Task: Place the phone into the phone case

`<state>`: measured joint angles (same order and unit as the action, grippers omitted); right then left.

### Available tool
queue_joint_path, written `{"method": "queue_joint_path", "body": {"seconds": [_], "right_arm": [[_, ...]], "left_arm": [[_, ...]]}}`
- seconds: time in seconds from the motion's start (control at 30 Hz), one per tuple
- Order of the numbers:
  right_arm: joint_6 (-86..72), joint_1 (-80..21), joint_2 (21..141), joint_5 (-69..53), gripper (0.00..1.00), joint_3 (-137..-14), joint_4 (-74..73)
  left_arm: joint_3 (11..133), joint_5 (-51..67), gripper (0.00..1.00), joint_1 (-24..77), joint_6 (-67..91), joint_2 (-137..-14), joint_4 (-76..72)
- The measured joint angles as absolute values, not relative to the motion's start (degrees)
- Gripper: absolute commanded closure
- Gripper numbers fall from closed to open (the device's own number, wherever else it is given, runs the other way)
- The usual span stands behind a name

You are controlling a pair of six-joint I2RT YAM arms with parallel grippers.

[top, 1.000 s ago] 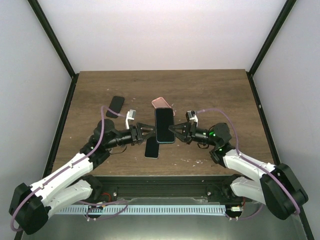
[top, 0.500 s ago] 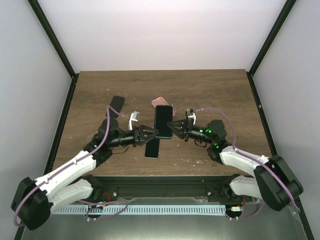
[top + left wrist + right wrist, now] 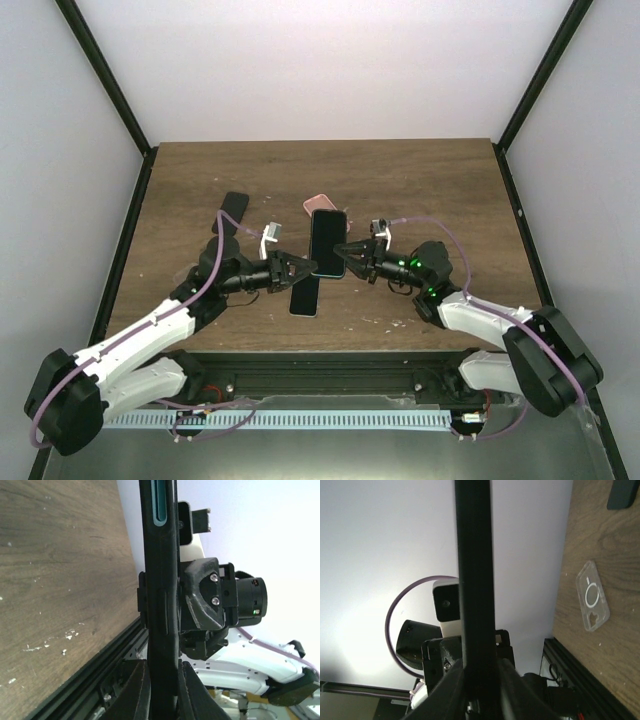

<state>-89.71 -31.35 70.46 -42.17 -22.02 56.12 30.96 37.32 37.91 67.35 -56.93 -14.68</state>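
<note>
The phone (image 3: pixel 327 243), a dark slab with a teal rim, hangs flat above the table's middle between both grippers. My left gripper (image 3: pixel 303 267) is shut on its left long edge. In the left wrist view the fingers (image 3: pixel 138 692) press both faces of the black edge (image 3: pixel 161 605), and a teal strip (image 3: pixel 160 502) shows near its far end. My right gripper (image 3: pixel 343 250) grips the right long edge. The right wrist view shows its fingers (image 3: pixel 449 687) against the dark phone (image 3: pixel 475 570). A clear phone case (image 3: pixel 592 596) lies on the wood.
A pink case (image 3: pixel 318 204) lies just behind the held phone. A black slab (image 3: pixel 304 296) rests on the table under it, and another black one (image 3: pixel 233 211) sits at the back left. The table's black front rail (image 3: pixel 95 675) runs below the grippers.
My left gripper's jaws were spread beside the phone and have closed onto its left edge. The phone has shifted slightly toward the back of the table. The right gripper keeps its place on the right edge.
</note>
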Motion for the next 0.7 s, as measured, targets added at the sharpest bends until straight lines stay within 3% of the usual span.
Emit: {"method": "queue_joint_path", "body": {"seconds": [0.17, 0.27, 0.37, 0.43, 0.5, 0.7], "right_arm": [[-88.6, -31.5, 69.4, -42.5, 0.71, -21.3, 54.8], [-86.9, -31.6, 68.2, -42.9, 0.81, -21.3, 52.2], [-84.4, -31.6, 67.1, -43.5, 0.88, -21.3, 48.7], [-82.1, -31.7, 66.1, -43.9, 0.9, -21.8, 45.6], [-79.9, -31.6, 65.1, -44.8, 0.89, -22.7, 43.5], [-72.9, -31.6, 62.0, -50.4, 0.89, -22.9, 38.1]], "left_arm": [[31.0, 37.2, 1.0, 38.0, 67.0, -56.9, -12.7], [31.0, 37.2, 0.99, 38.2, 66.6, -56.8, -11.9], [31.0, 37.4, 0.81, 38.4, 66.0, -56.6, -11.4], [31.0, 37.4, 0.63, 38.4, 65.7, -56.3, -10.4], [31.0, 36.8, 0.53, 38.4, 65.1, -55.8, -9.1], [33.0, 33.9, 0.45, 37.8, 61.3, -52.8, -4.1]]}}
